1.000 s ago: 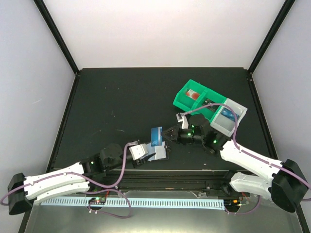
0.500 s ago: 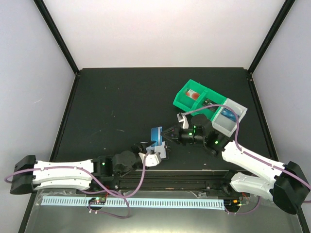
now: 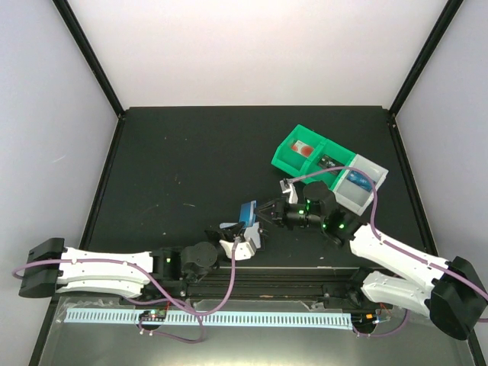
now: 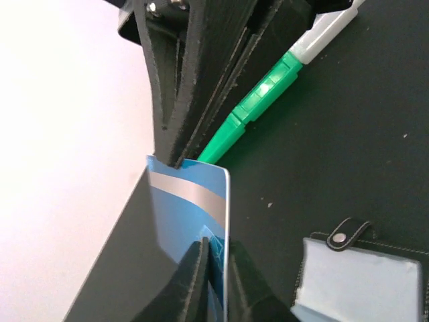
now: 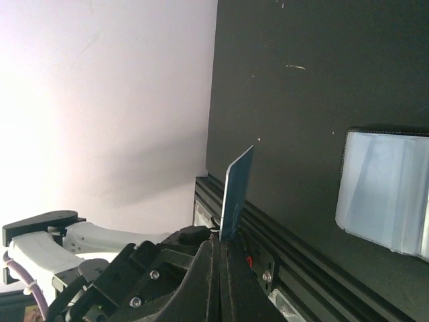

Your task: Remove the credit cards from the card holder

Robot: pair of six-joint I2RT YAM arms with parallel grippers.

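Observation:
A bright-blue credit card (image 3: 246, 212) with a silver stripe stands on edge above the table, and both grippers have it. My right gripper (image 3: 258, 210) reaches in from the right, shut on one end of the card (image 5: 238, 191). My left gripper (image 3: 243, 226) comes up from below, its fingers closed on the opposite end of the card (image 4: 191, 208). The right gripper's black fingers (image 4: 182, 127) pinch the card's far corner in the left wrist view. The pale blue-grey card holder (image 4: 362, 276) lies flat on the table beside them, also seen as the card holder (image 5: 385, 194).
A green compartment tray (image 3: 291, 155) with a grey end section (image 3: 374, 181) sits at the back right, holding small items. The arms' black rail (image 5: 281, 241) runs along the table's near edge. The dark table (image 3: 191, 152) stretches left and back.
The left gripper moved in under the card and its jaws closed on the card's lower end. The right gripper kept its hold and shifted the card slightly.

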